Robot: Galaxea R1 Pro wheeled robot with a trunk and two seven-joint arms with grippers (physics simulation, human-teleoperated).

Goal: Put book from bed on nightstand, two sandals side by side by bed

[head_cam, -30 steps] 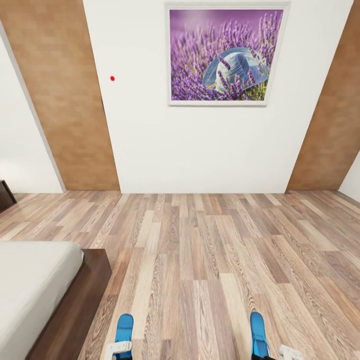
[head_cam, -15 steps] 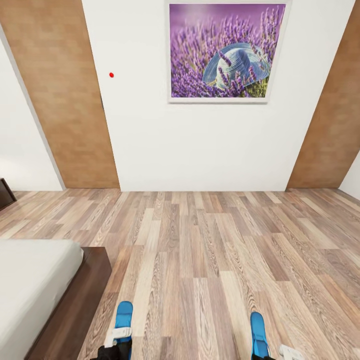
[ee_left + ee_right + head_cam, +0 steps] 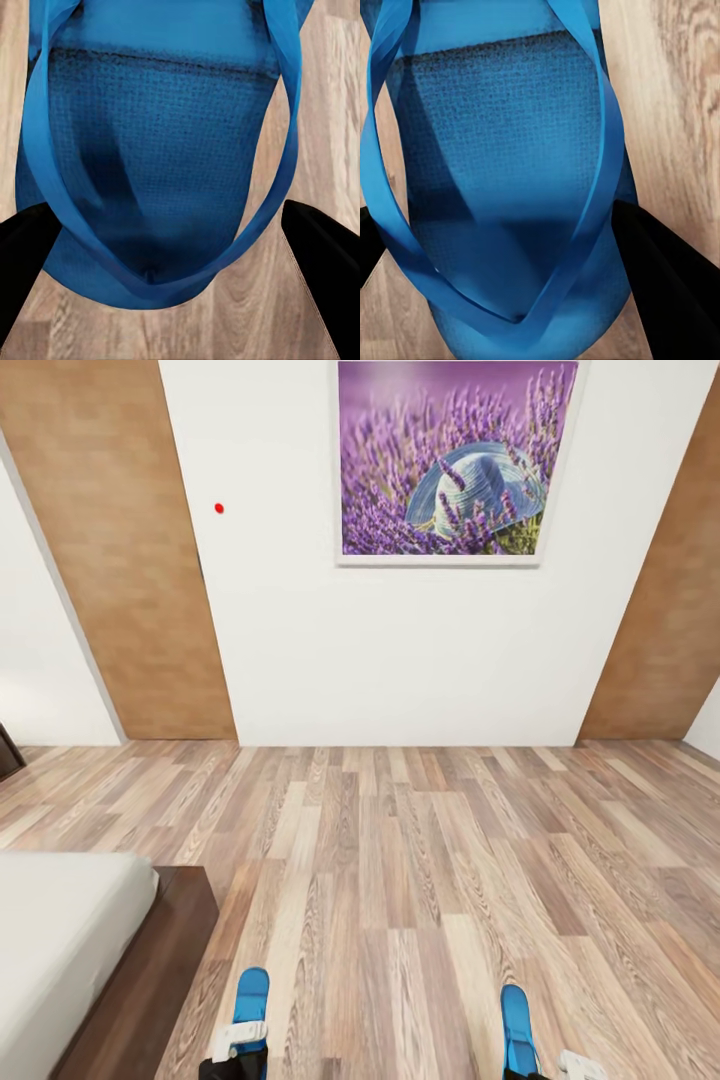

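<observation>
Sandals, left (image 3: 249, 1000) and right (image 3: 515, 1025), sit between each arm's dark fingers (image 3: 319, 281); grip cannot be told, bed (image 3: 70, 950) left.

You have a light-brown plank floor (image 3: 400, 880) carrying the low dark-framed bed (image 3: 150, 960) at its left edge, and two blue sandals (image 3: 248, 1000) well apart over it, whether resting or lifted you cannot tell.
</observation>
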